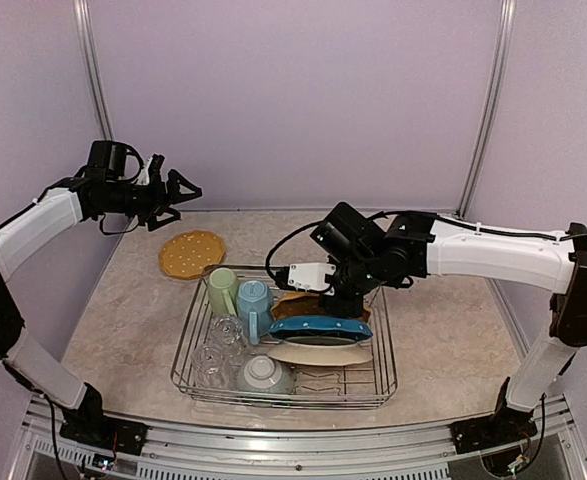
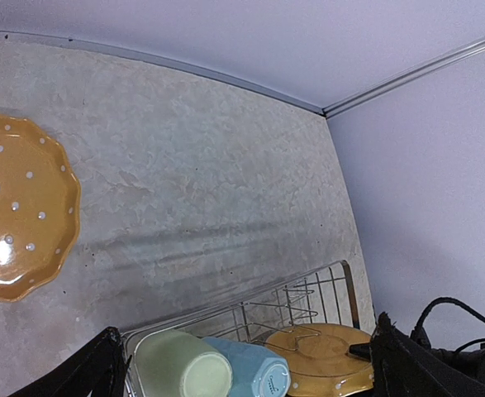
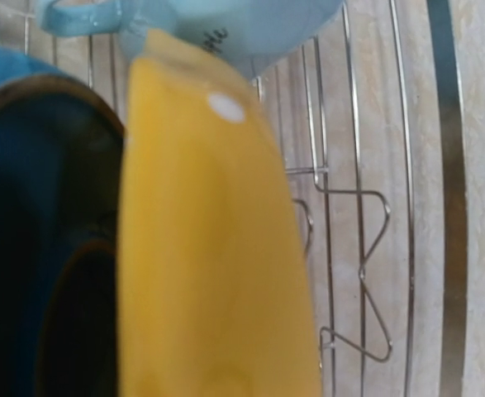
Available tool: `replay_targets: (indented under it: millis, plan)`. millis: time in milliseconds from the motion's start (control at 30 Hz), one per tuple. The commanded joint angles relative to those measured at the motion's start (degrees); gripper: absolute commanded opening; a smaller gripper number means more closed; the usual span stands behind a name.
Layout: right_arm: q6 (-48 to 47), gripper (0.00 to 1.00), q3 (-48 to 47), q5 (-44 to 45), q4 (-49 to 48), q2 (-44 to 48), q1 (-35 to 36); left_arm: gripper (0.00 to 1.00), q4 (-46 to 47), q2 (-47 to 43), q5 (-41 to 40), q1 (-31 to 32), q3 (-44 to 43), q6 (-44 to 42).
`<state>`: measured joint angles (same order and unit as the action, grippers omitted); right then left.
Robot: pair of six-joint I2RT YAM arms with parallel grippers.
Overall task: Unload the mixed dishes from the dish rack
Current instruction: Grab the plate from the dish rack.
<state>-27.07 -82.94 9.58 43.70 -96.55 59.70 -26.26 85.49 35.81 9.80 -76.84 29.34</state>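
Observation:
The dish rack holds a pale green mug, a light blue mug, clear glasses, a grey-green bowl, a blue dotted plate and a cream plate. My right gripper reaches down into the rack and is shut on the rim of a yellow dotted plate. That plate fills the right wrist view edge-on and hides the fingers. Another yellow dotted plate lies flat on the table behind the rack. My left gripper hangs open and empty, high above that plate.
The marble tabletop runs out to purple walls at the back and sides. The right arm's white cable box hangs over the rack's middle. In the right wrist view the rack's thick rim and its wire prongs lie right of the held plate.

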Motion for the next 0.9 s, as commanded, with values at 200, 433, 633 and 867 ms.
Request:
replay_targets:
  millis: [200, 433, 633, 867]
  plan:
    - [1.3, 0.00, -3.4, 1.3, -1.2, 4.8, 1.2, 0.98, 0.4, 0.7, 1.0, 0.3, 0.6, -0.5]
    - [2.1, 0.00, -2.0, 1.0, -7.7, 11.0, 1.2, 0.98, 0.4, 1.0, 1.6, 0.3, 0.6, -0.4]
    - [4.9, 0.00, 3.3, 4.2, -17.2, 17.8, 1.0, 0.98, 0.6, 1.1, 2.5, 0.3, 0.5, 0.0]
    - [16.5, 0.00, 13.0, 2.8, -33.7, 25.5, -3.9, 0.99, 1.5, 1.3, 5.2, 0.3, 0.6, 0.6]
